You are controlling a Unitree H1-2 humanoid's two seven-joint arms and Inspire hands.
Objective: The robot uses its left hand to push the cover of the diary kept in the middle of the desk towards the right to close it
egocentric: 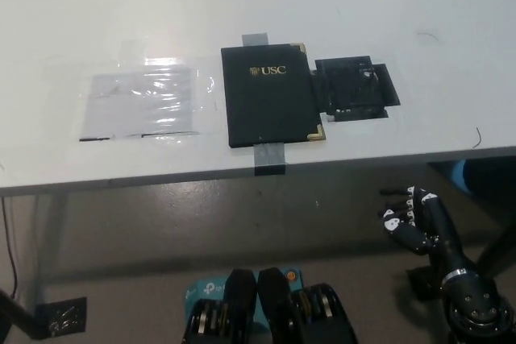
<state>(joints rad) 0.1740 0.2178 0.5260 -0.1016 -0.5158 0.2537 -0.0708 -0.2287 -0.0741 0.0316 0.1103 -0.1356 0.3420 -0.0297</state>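
Note:
The diary (271, 94) lies closed in the middle of the white desk (242, 6), its black cover showing gold "USC" lettering and gold corners. Grey tape (268, 156) holds it at the near edge and at the far edge. My white left hand is out of the picture. My black right hand (411, 220) hangs below the desk's front edge at the lower right, fingers apart and holding nothing.
A clear plastic sheet (143, 104) is taped flat to the desk left of the diary. A black taped patch (355, 88) lies right of it. The desk's front edge (242, 175) runs across the middle, with floor below.

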